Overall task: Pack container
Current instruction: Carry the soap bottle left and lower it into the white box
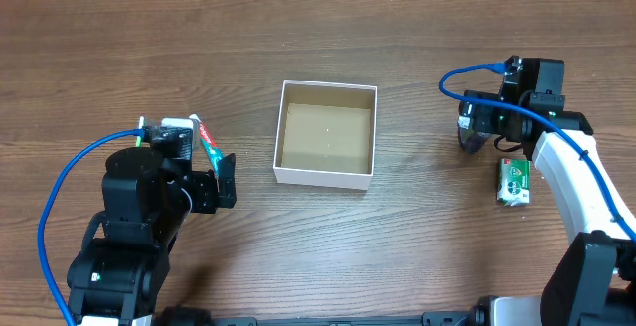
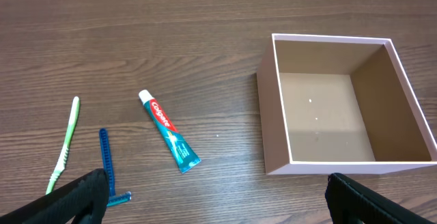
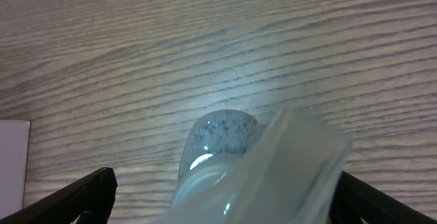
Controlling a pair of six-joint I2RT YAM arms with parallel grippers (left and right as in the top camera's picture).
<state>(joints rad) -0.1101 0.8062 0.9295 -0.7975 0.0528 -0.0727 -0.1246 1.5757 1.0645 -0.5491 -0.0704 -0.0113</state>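
The container [image 1: 324,176], a square white-walled box with a brown inside, stands mid-table and holds nothing; it also shows in the left wrist view [image 2: 275,121]. My left gripper [image 1: 205,161] is open and empty [image 2: 218,200], just left of the box. Beyond it lie a toothpaste tube [image 2: 168,131], a blue razor [image 2: 105,161] and a green toothbrush [image 2: 65,144]. My right gripper [image 1: 478,133] is open [image 3: 229,200], its fingers on either side of a clear, speckled plastic item [image 3: 225,132]. I cannot tell if they touch it.
A small green and white packet [image 1: 513,182] lies on the wood table beside the right arm. Blue cables loop from both arms. A corner of the box [image 3: 12,162] shows at the left edge of the right wrist view.
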